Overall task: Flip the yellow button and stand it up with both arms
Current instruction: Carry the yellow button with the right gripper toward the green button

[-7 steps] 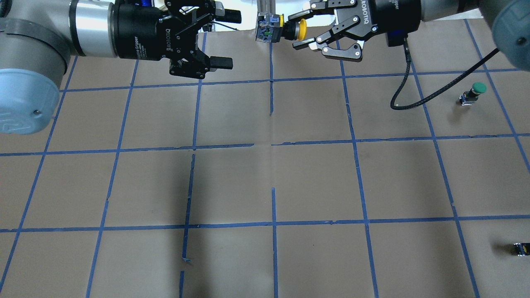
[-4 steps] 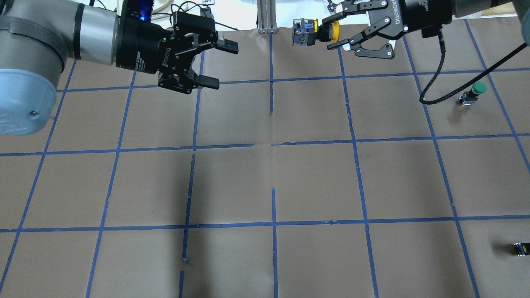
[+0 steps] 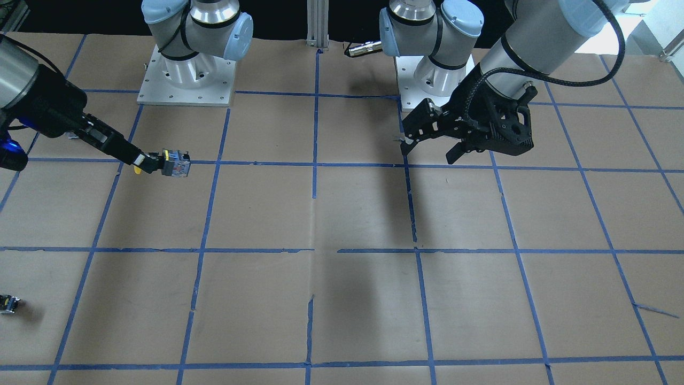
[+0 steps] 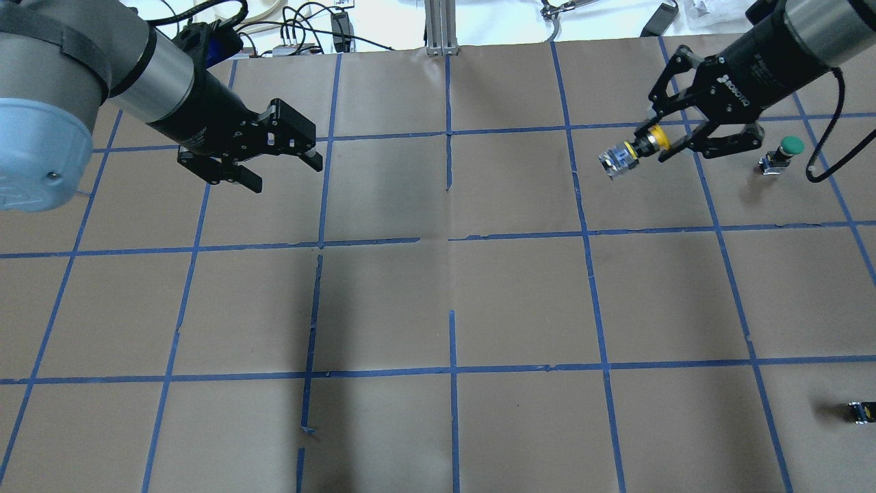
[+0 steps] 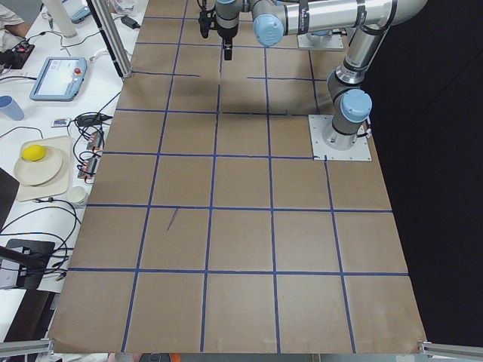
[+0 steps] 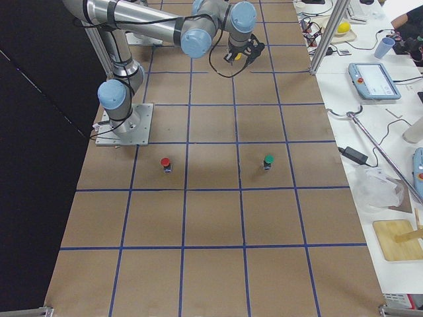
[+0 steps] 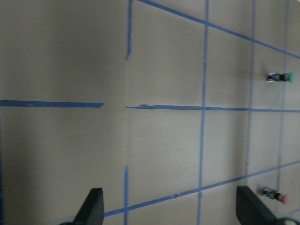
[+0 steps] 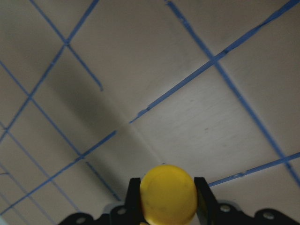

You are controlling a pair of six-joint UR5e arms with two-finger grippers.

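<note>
The yellow button point(image 4: 633, 152) hangs above the table at the far right, tilted, with its grey body pointing mostly down and toward the table's middle. My right gripper point(image 4: 655, 141) is shut on it at the yellow cap. In the front-facing view the button point(image 3: 172, 163) sticks out of that gripper point(image 3: 142, 160). In the right wrist view the cap point(image 8: 168, 194) sits between the fingers point(image 8: 133, 197). My left gripper point(image 4: 284, 171) is open and empty at the far left, well apart from the button. It also shows in the front-facing view point(image 3: 430, 148) and in the left wrist view point(image 7: 171, 208).
A green-capped button point(image 4: 783, 153) stands just right of my right gripper. A red-capped button stands at the near right edge, near the right arm's base. The brown table cover point(image 4: 452, 301) bears a blue tape grid.
My right gripper has carried the yellow button from the far middle to the right and lower. My left gripper has drawn back to the left and lower, still open.
</note>
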